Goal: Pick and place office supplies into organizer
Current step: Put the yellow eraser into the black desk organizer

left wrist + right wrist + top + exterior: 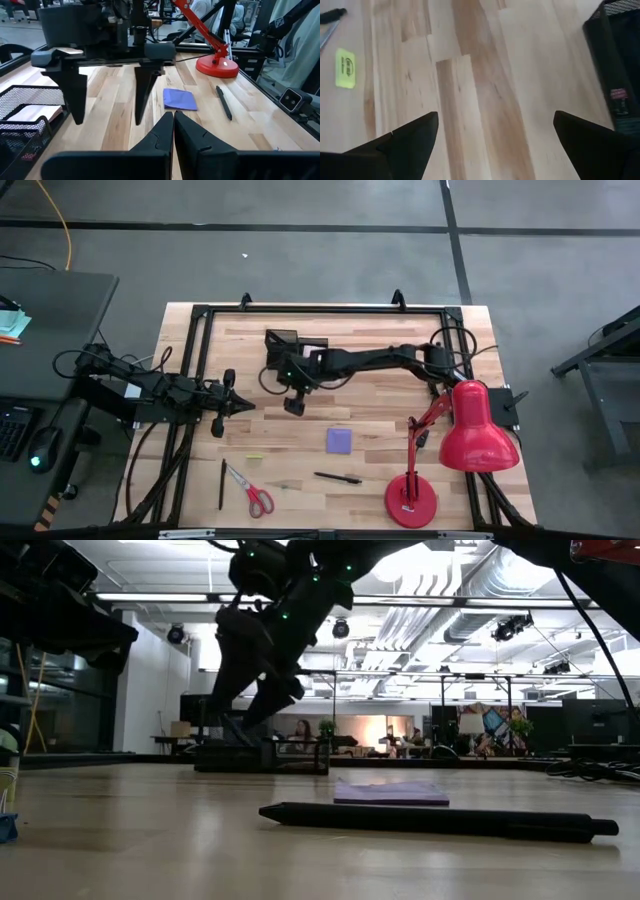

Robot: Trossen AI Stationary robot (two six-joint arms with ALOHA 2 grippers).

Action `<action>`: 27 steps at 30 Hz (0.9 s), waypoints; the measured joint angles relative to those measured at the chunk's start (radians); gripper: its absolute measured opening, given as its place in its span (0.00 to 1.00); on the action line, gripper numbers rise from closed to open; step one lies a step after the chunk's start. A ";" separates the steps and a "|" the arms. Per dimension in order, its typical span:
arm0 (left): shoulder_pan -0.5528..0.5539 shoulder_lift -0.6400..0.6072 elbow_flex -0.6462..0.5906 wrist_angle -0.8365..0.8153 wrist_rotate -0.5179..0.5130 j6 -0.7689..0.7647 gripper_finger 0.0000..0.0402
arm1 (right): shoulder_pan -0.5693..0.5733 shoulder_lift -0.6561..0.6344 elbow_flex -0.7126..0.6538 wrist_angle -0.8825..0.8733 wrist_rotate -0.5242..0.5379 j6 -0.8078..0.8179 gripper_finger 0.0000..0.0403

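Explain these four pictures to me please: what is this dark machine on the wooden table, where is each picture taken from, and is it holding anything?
It is a robot with two dark arms at a wooden table. One picture looks straight down, one sits at table-top height, and two come from cameras on the wrists. The right gripper hangs open over bare wood near the black mesh organizer, holding nothing. The left gripper waits shut and empty at the table's left side. Lying loose are a purple sticky-note pad, red-handled scissors, two dark pens and a tiny yellow piece. The red desk lamp is just standing there.
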 joint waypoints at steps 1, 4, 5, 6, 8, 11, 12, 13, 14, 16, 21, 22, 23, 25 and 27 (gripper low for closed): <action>0.000 0.000 0.000 0.000 0.000 0.000 0.00 | 0.000 0.000 0.000 0.004 -0.002 0.012 0.97; 0.000 0.000 0.000 0.000 0.000 0.000 0.00 | 0.000 0.000 0.000 0.035 -0.014 0.063 0.97; 0.000 0.000 0.000 0.000 0.000 0.000 0.00 | 0.000 0.000 0.000 0.035 -0.017 0.068 0.97; 0.000 0.000 0.000 0.000 0.000 0.000 0.00 | 0.001 0.000 0.000 0.032 -0.026 0.067 0.97; 0.000 0.000 0.000 0.000 0.000 0.000 0.00 | 0.004 0.000 0.000 0.035 -0.026 0.060 0.97; 0.000 0.000 0.000 0.000 0.000 0.000 0.00 | 0.008 0.000 0.000 0.043 -0.008 0.062 0.98; 0.000 0.000 0.000 0.000 0.000 0.000 0.00 | 0.008 0.000 0.000 0.042 -0.001 0.062 0.98; 0.000 0.000 0.000 0.000 0.000 0.000 0.00 | 0.009 0.000 0.000 0.043 0.013 0.065 0.97; 0.000 0.000 0.000 0.000 0.000 0.000 0.00 | 0.011 0.000 0.000 0.044 0.029 0.069 0.97; 0.000 0.000 0.000 0.000 0.000 0.000 0.00 | 0.015 0.000 0.000 0.043 0.047 0.074 0.97; 0.000 0.000 0.000 0.000 0.000 0.000 0.00 | 0.029 0.000 0.000 0.062 0.076 0.046 0.96; 0.000 0.000 0.000 0.000 0.000 0.000 0.00 | 0.035 0.000 0.000 0.071 0.091 0.044 0.96; 0.000 0.000 0.000 0.000 0.000 0.000 0.00 | 0.040 0.000 0.000 0.082 0.104 0.046 0.96; 0.000 0.000 0.000 0.000 0.000 0.000 0.00 | 0.044 0.000 0.000 0.106 0.103 0.045 0.96; 0.000 0.000 0.000 0.000 0.000 0.000 0.00 | 0.043 0.000 0.000 0.111 0.100 0.043 0.94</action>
